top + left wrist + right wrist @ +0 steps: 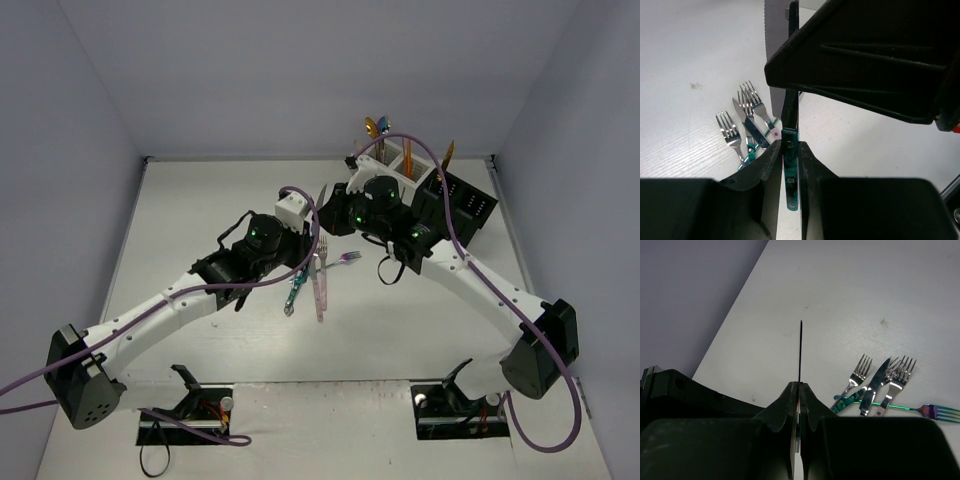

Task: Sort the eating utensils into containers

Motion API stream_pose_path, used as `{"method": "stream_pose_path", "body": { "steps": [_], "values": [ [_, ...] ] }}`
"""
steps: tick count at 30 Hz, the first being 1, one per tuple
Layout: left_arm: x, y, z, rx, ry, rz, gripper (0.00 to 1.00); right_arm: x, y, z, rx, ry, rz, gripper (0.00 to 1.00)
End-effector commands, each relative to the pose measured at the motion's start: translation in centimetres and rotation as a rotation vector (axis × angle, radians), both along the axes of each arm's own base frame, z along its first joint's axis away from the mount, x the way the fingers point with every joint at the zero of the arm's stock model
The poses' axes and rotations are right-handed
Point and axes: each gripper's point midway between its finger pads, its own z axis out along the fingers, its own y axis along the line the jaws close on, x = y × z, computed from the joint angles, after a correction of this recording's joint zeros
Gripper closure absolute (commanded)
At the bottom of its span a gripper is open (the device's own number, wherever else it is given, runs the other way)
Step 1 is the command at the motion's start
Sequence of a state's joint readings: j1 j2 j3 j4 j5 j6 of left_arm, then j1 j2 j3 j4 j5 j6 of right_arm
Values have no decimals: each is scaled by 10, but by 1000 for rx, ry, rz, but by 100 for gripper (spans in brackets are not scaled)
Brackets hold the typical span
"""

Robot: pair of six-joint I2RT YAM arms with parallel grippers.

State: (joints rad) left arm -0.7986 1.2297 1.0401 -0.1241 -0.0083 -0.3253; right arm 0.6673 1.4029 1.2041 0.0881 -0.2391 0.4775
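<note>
One knife with a teal handle (790, 175) and a serrated blade (773, 45) hangs above the table between both arms (322, 196). My left gripper (790, 150) is shut on its handle. My right gripper (800, 387) is shut on the blade, which shows edge-on (801, 347). In the top view the left gripper (312, 214) and right gripper (342, 212) meet nose to nose. Several loose forks and a knife (319, 282) lie on the table below them. The white container (393, 160) and black container (466, 205) stand behind the right arm, with utensils (375, 127) upright in them.
The loose pile holds silver forks (749, 99) (860, 367), a silver knife (876, 381), a teal-handled piece (295, 290) and an iridescent fork (939, 412). Grey walls close the table at the back and sides. Both arm bases sit at the near edge.
</note>
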Motion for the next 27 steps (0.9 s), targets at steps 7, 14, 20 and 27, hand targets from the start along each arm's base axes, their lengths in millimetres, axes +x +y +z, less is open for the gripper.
{"method": "stream_pose_path", "body": {
  "steps": [7, 14, 20, 27],
  "values": [
    [8, 22, 19, -15, -48, 131, 24, 70, -91, 55, -50, -247, -225, 100],
    [-3, 42, -14, 58, 55, 190, 8, 130, -226, 93, -209, -379, -495, 100],
    [-18, 61, -46, 95, 167, 254, 7, 175, -325, 107, -322, -414, -691, 100],
    [-31, 74, -66, 119, 254, 301, 7, 228, -351, 99, -362, -424, -703, 100]
  ]
}}
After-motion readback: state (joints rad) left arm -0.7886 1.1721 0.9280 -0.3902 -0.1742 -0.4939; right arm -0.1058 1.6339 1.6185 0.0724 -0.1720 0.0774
